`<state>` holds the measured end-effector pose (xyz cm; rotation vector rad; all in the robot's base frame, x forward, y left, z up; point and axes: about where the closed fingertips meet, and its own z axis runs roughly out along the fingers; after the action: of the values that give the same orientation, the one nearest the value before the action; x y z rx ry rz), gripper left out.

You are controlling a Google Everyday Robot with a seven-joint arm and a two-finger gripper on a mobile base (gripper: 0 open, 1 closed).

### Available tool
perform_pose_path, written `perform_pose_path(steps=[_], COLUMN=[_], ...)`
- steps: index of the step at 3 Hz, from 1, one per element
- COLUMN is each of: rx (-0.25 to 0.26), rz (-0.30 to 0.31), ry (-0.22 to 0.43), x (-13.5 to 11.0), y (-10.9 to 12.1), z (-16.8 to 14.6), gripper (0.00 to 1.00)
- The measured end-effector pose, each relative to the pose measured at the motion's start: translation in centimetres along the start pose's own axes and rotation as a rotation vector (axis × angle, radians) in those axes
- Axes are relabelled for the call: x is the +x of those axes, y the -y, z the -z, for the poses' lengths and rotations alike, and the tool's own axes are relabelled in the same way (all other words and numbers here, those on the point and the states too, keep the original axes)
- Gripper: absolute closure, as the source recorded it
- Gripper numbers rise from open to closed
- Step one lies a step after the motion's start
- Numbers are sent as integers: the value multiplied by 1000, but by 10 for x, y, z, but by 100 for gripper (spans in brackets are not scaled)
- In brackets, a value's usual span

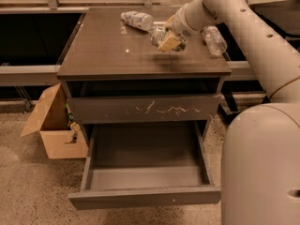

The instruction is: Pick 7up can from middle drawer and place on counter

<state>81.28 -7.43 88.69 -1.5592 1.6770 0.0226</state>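
My gripper (pixel 168 40) hangs just above the counter (pixel 112 55), right of its middle, with yellowish fingers (pixel 169 42) pointing down and left. It is opening around the 7up can (pixel 157 33), a small silver and green can that shows at the fingers' left side and is partly hidden by them. The can is low over the counter, and I cannot tell whether it touches. The middle drawer (pixel 145 197) is pulled out at the bottom, with a plain front and nothing visible inside.
A whitish patterned bottle (pixel 137 20) lies at the back of the counter, left of the gripper. A clear plastic bottle (pixel 214 40) lies by the right edge. A partly open drawer front with white scratches (pixel 145 109) is above the open drawer. An open cardboard box (pixel 51 128) stands on the floor at left.
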Motion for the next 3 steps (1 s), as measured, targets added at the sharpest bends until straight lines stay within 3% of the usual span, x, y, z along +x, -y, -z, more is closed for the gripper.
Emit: perform_pose_path(steps=[2, 3], rx=[9, 17], rz=[-22, -24], ry=[-1, -5], x=[7, 9], y=[4, 6], z=[-2, 1], gripper=[11, 0])
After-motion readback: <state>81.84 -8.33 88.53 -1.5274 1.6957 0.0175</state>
